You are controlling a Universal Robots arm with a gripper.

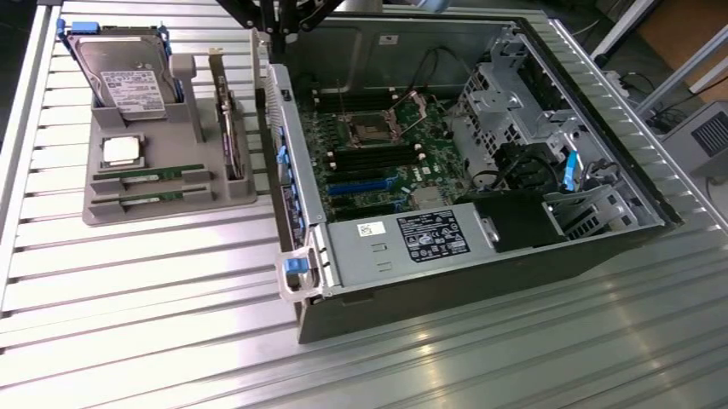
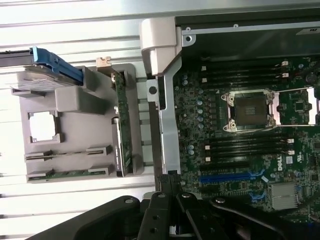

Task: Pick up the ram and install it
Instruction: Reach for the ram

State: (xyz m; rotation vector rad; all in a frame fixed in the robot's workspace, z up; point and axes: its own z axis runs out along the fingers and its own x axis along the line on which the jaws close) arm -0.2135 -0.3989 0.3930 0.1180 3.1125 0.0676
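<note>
— Where is the long, thin green ram [image 1: 150,173]?
— It stands on its long edge in a slot of the grey plastic tray [image 1: 114,213], at the end away from the silver hard drive [image 1: 131,81]. A second green stick [image 1: 152,198] stands just beside it.
— And the black gripper [image 2: 168,181]?
— Its fingers are drawn together on nothing. It hangs over the side wall of the open grey metal computer case [image 1: 455,290], between the tray and the green motherboard [image 2: 225,165], well apart from both sticks.
</note>
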